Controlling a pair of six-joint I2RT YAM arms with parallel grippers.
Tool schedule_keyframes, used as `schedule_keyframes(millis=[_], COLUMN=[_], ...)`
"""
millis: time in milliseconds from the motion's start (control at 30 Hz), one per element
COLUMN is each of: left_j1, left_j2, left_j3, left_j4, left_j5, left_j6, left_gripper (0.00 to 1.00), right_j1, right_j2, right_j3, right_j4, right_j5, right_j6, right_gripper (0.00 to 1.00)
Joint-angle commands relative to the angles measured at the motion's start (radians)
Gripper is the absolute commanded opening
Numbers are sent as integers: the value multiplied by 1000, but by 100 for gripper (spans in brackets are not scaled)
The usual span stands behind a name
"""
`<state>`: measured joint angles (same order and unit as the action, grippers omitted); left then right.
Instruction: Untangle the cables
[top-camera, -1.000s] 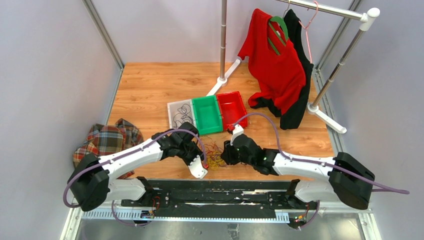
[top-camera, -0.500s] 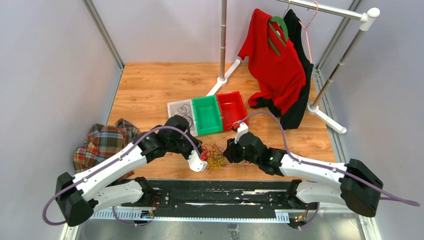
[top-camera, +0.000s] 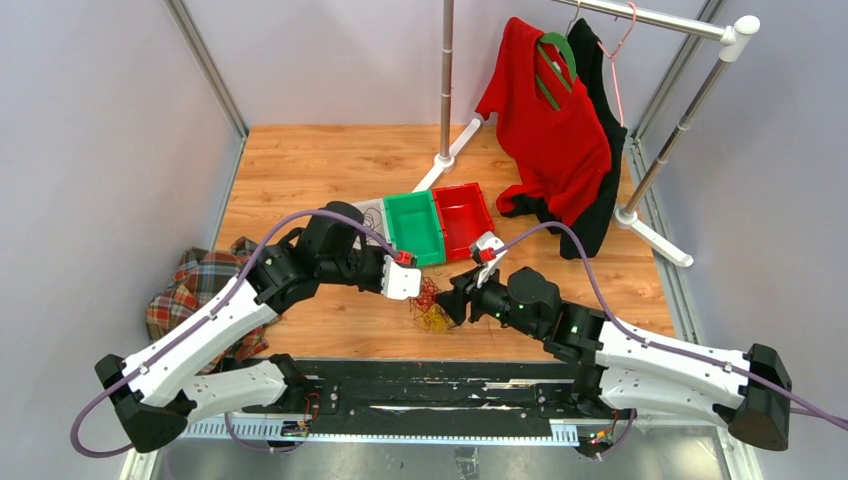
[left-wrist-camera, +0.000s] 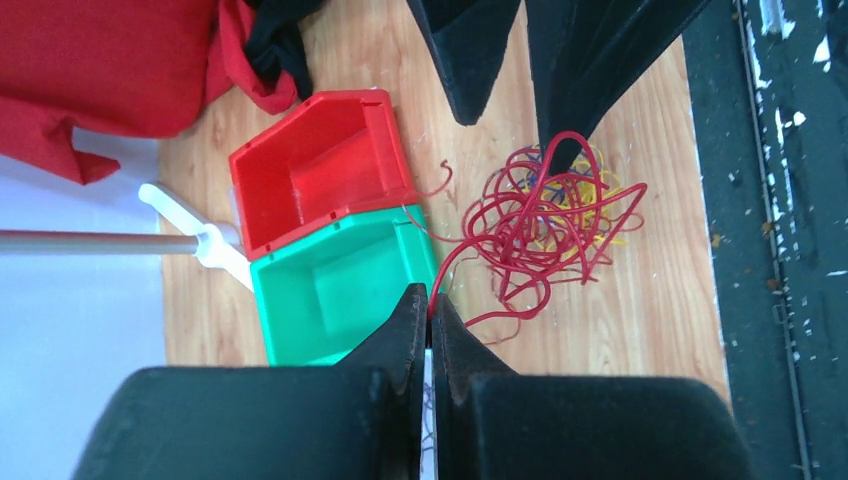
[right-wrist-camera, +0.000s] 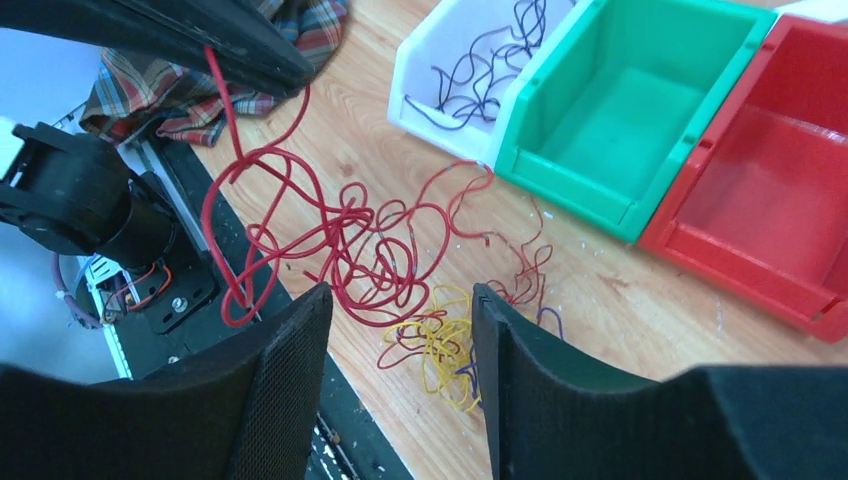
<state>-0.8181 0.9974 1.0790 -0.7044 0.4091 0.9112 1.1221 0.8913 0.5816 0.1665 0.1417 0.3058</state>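
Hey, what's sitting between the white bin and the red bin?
The empty green bin, side by side with the white bin and the red bin; the right wrist view shows it clearly.

**Cables** (top-camera: 430, 305): a loose tangle of thin, limp wire strands on the wooden worktop (top-camera: 300, 170) near its front edge, just in front of the green bin (top-camera: 415, 228). Red strands (left-wrist-camera: 540, 225) form the larger mass of open loops. A smaller knot of yellow strands (right-wrist-camera: 440, 345), with a few dark purple strands (right-wrist-camera: 550, 320) through it, lies against that mass. One red strand rises from the heap into the closed jaws of the left gripper (left-wrist-camera: 430, 300). Further dark strands (right-wrist-camera: 480, 65) lie curled in the white bin (right-wrist-camera: 420, 75).
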Motion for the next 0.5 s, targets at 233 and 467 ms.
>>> schedule_keyframes(millis=[233, 467], left_j1=[-9, -9], left_j2=[22, 31], left_j3=[39, 32], left_j4=[-65, -65], left_j5=[-88, -95], left_j6=[-303, -444], left_gripper=[0, 0], right_j1=[29, 69], right_j2=[-111, 33], right_j3=[82, 156], right_j4=[18, 68], right_j5=[59, 50], right_j6=[-76, -122], right_gripper=[57, 57])
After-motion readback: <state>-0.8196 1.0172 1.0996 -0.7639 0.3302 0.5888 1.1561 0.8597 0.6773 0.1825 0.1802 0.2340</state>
